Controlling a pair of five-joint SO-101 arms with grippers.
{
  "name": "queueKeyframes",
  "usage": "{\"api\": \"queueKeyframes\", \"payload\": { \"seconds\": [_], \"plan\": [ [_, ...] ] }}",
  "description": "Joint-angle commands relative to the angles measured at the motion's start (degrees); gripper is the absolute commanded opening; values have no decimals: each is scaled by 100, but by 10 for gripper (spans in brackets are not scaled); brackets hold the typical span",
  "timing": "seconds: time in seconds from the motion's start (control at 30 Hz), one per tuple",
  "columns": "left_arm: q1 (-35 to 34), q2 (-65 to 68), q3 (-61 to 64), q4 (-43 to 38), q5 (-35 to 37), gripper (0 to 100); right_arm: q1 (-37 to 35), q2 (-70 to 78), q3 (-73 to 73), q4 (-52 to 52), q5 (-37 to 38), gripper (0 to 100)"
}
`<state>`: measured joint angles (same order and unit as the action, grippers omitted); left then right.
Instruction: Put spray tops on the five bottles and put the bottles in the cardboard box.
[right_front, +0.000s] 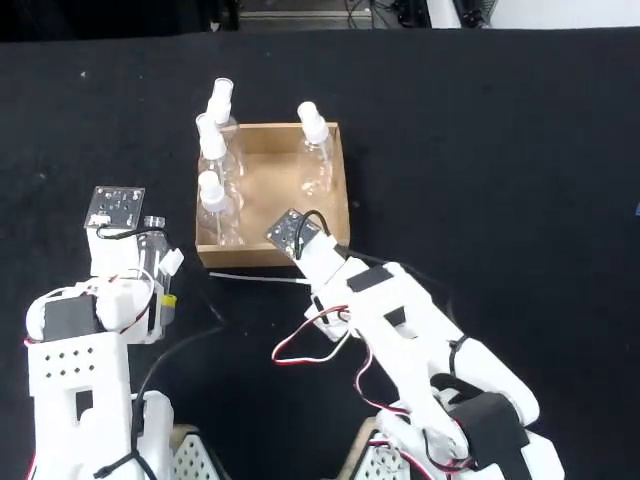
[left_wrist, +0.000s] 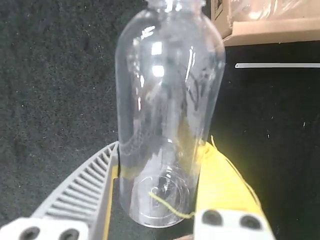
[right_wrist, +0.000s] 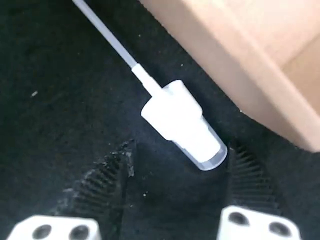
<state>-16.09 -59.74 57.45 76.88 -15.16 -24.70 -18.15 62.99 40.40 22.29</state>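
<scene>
Clear bottle (left_wrist: 167, 100) in left pincer (left_wrist: 162, 150)

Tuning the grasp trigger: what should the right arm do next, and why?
Probably close the right gripper on the spray top. The top lies on the table beside the cardboard box, between the open fingers, and as far as I can see they do not grip it yet. The left gripper holds the bottle, whose neck looks bare.

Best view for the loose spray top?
Right wrist view: the spray top lies close up on the mat beside the box, head fully clear. High view gives its tube, head under the right arm. Left wrist view gives a stretch of tube.
</scene>
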Motion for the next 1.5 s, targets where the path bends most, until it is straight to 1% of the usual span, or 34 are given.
{"api": "queueKeyframes", "payload": {
  "seconds": [0.0, 0.07, 0.1, 0.17, 0.3, 0.47, 0.63, 0.7, 0.8, 0.87, 1.0, 1.13, 1.23, 1.3, 1.4, 1.47],
  "plan": [
    [-48, -158, -356, -97, 26, 30, -62, -40, -295, -97, -53, 158],
    [-48, -158, -356, -97, 26, 30, -53, -40, -321, -53, -70, 106],
    [-48, -158, -356, -97, 26, 30, -53, -40, -312, -44, -70, 98],
    [-48, -158, -356, -97, 18, 30, -53, -40, -312, 149, -53, 100],
    [-48, -158, -356, -97, 9, 30, -53, -259, -470, 949, -53, 99],
    [-48, -158, -356, -97, 0, 30, -88, -1191, -567, 2163, -44, 99],
    [-48, -158, -356, -97, 0, 30, -88, -2167, -453, 2813, -44, 100],
    [-48, -158, -356, -97, 0, 30, -88, -2255, -321, 3015, 229, 125],
    [-48, -158, -356, -97, 0, 30, -79, -2176, -101, 3165, 914, 217],
    [-40, -158, -356, -97, 0, 30, -79, -2114, -75, 3156, 1134, 263],
    [-48, -158, -356, -97, 0, 30, -79, -2105, -409, 3297, 1143, 290],
    [-48, -158, -356, -97, 0, 30, -193, -2097, -646, 3358, 1143, 290],
    [-48, -158, -356, -97, 0, 30, -211, -2123, -655, 3393, 862, 286],
    [-48, -158, -356, -97, 0, 30, 9, -2141, -752, 3481, 580, 286],
    [-40, -158, -356, -97, 0, 30, 290, -2105, -1244, 4062, 88, 276],
    [-22, -158, -356, -97, 0, 30, 325, -2097, -1490, 4273, -211, 237]
  ]
}}
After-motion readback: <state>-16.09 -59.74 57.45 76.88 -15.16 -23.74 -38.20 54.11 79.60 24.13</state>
